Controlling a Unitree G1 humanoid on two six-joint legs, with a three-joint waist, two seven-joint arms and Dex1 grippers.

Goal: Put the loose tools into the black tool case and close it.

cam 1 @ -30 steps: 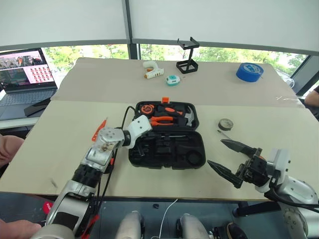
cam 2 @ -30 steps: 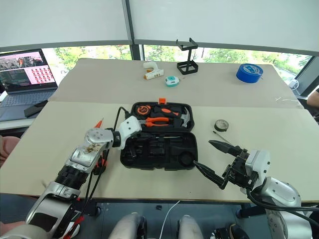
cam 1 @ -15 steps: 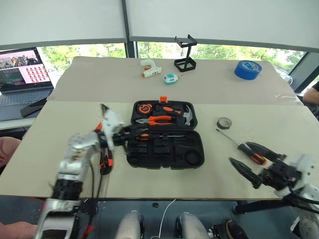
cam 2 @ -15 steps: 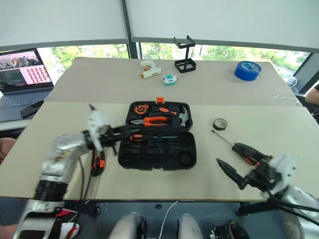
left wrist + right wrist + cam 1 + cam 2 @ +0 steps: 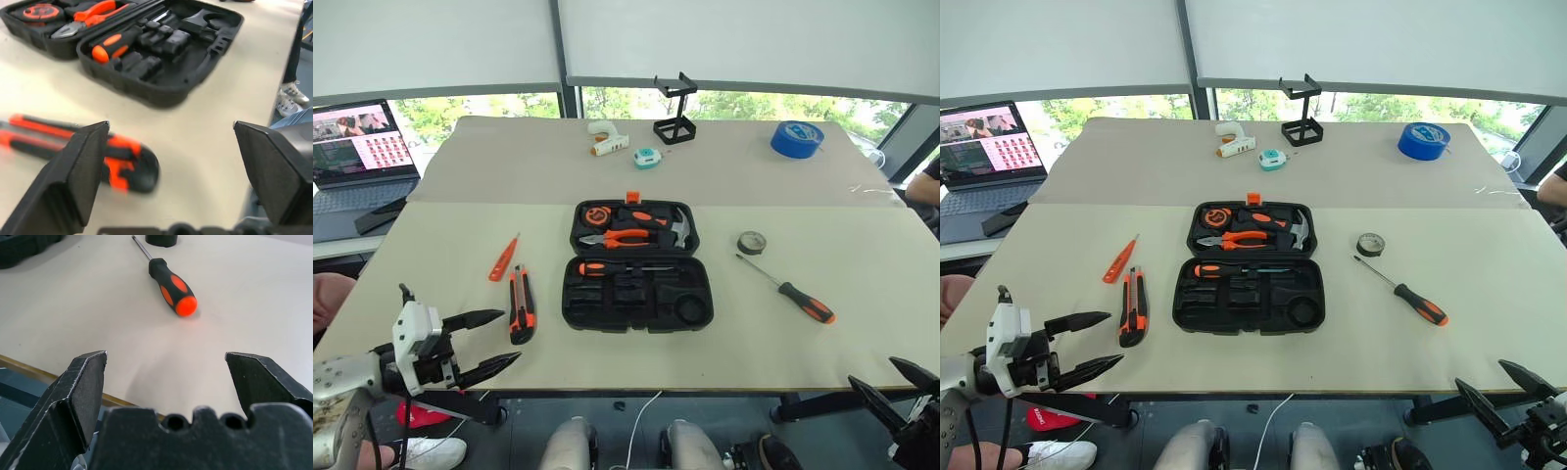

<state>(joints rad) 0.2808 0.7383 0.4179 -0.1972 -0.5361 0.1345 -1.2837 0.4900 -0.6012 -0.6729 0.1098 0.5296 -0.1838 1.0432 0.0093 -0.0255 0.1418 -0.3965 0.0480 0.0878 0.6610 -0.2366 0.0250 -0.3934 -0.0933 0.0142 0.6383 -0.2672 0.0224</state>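
Both jaws gape wide and empty. The utility knife [image 5: 521, 315] lies just ahead of the left gripper [image 5: 487, 342]; the screwdriver [image 5: 172, 286] ahead of the right gripper [image 5: 1498, 391]. Either slim handle could probably roll away from a shallow pinch.

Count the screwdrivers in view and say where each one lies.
3: one screwdriver in the black tool case, one black-and-orange screwdriver on the table right of it, one small orange screwdriver left of it. Others may be hidden.
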